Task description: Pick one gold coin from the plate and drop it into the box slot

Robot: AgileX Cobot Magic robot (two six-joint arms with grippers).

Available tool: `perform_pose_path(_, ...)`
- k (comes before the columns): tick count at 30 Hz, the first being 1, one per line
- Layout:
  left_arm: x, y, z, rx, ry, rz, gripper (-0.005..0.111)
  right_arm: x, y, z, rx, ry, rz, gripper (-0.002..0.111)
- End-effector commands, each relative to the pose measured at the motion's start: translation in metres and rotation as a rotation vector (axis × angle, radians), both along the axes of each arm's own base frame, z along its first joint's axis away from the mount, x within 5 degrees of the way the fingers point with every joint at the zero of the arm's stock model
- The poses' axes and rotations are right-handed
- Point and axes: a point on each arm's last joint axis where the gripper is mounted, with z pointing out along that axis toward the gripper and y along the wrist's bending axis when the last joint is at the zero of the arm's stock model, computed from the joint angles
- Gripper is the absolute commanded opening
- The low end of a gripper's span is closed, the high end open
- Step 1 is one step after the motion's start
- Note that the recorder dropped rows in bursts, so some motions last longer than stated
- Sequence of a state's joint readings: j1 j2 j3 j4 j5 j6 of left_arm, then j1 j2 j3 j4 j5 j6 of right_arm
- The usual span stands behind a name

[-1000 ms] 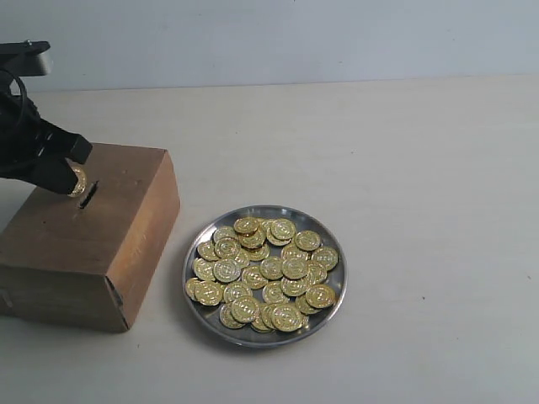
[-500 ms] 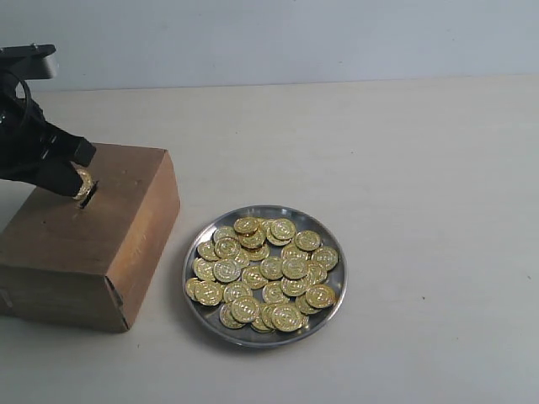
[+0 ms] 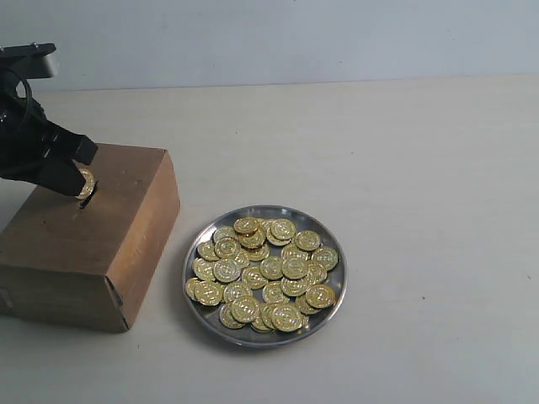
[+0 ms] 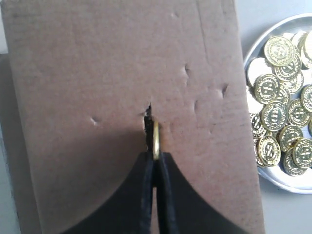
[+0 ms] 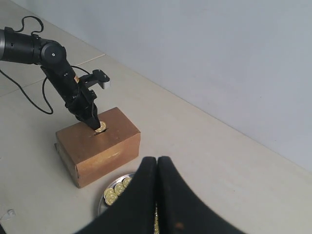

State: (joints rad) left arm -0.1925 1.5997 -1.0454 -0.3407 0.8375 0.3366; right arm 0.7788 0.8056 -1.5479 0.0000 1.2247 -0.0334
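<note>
Coin [image 4: 156, 139] pinched edge-on by left end effector [image 4: 155, 157], just beside slot [image 4: 148, 114]

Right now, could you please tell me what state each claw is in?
Left claw: closed on a gold coin, held edge-on at the slot.
Right claw: closed, holding nothing visible.

A pale, matte worktop [image 3: 404, 151] carries two things: a brown box [image 3: 59, 244] lying flat directly beneath the left pincer [image 3: 77, 183], and a round silver-grey plate [image 3: 324, 229] set lower and off to the pincer's side, just beside the box, not touching it.
</note>
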Motion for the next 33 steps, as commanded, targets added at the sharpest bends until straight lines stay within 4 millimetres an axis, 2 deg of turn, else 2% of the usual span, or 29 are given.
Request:
perform_pose_path(1,0.001,-0.002,0.002,-0.004,-0.007,-0.005,0.0,0.001,0.0,0.001,0.002,-0.006,-0.011,0.0)
perform_pose_path(8,0.0,-0.002,0.002,0.008,-0.006,-0.016,0.0,0.001,0.0,0.001,0.002,-0.006,-0.011,0.0)
perform_pose_path(10,0.0,-0.001,0.002,0.011,-0.007,-0.018,0.006,0.001,0.0,0.001,0.002,-0.006,-0.011,0.0)
perform_pose_path(14,0.0,-0.001,0.002,0.011,-0.006,-0.018,0.025,0.001,0.0,0.001,0.002,-0.006,-0.011,0.0)
perform_pose_path(17,0.0,-0.001,0.002,0.01,-0.005,-0.017,0.031,0.001,0.0,0.001,0.002,-0.006,-0.011,0.0)
perform_pose_path(21,0.0,-0.002,0.002,0.008,-0.005,-0.016,0.031,0.0,0.0,0.001,0.0,-0.008,-0.003,0.0)
perform_pose_path(22,0.0,-0.002,0.003,0.005,-0.009,-0.015,0.028,0.001,-0.001,0.001,-0.006,-0.014,-0.01,0.0)
perform_pose_path(24,-0.001,-0.002,0.007,-0.003,-0.028,-0.008,0.015,0.002,-0.002,0.001,-0.018,-0.025,-0.026,0.0)
perform_pose_path(25,-0.002,-0.002,0.013,-0.014,-0.057,0.002,0.003,0.003,-0.003,0.001,-0.027,-0.034,-0.036,0.0)
perform_pose_path(26,-0.003,-0.002,0.019,-0.027,-0.081,0.008,0.0,0.003,-0.005,0.001,-0.034,-0.044,-0.045,0.0)
perform_pose_path(30,-0.019,-0.001,0.063,-0.123,-0.285,0.047,0.0,-0.002,-0.013,0.001,-0.035,-0.072,-0.066,0.0)
perform_pose_path(33,-0.051,0.003,0.099,-0.205,-0.485,0.047,0.0,-0.011,-0.022,-0.009,-0.009,-0.065,-0.075,0.0)
